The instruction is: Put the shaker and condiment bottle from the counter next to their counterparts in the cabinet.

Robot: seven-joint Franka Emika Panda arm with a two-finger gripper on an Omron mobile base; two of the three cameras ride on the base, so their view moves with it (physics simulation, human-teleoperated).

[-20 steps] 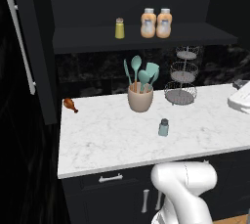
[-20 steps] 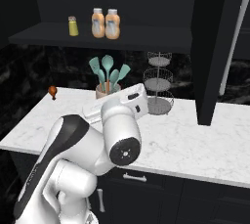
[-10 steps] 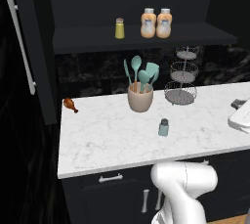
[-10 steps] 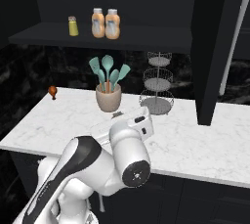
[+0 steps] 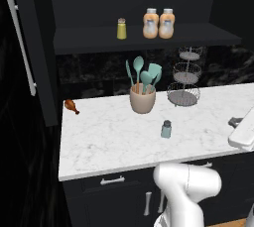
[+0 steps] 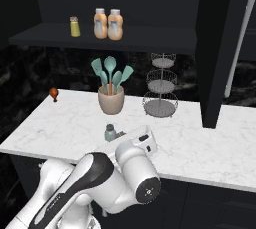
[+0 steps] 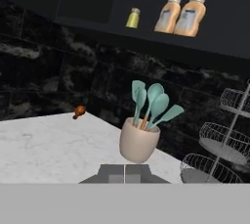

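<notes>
The pale blue-grey shaker [image 5: 166, 129] [image 6: 110, 133] stands upright on the white marble counter [image 5: 99, 141], in front of the utensil pot. Up on the black cabinet's shelf [image 5: 89, 40], two identical orange condiment bottles [image 5: 151, 23] [image 5: 166, 23] stand side by side, and the yellow-green shaker [image 5: 121, 28] [image 7: 132, 17] sits a little to their left. My gripper [image 7: 124, 173] is shut with nothing in it. It is low by the counter's front edge, to the right of the blue-grey shaker and nearer the cameras, and faces the back wall.
A beige pot of teal utensils [image 5: 143, 97] and a three-tier wire stand [image 5: 184, 80] stand at the back of the counter. A small drumstick [image 5: 71, 106] lies at the back left. The open cabinet door with its silver bar handle [image 5: 20, 42] hangs at the left.
My arm has folded down and the hand has sunk toward the counter's front edge. Shaker, bottles and the other things have stayed put.
</notes>
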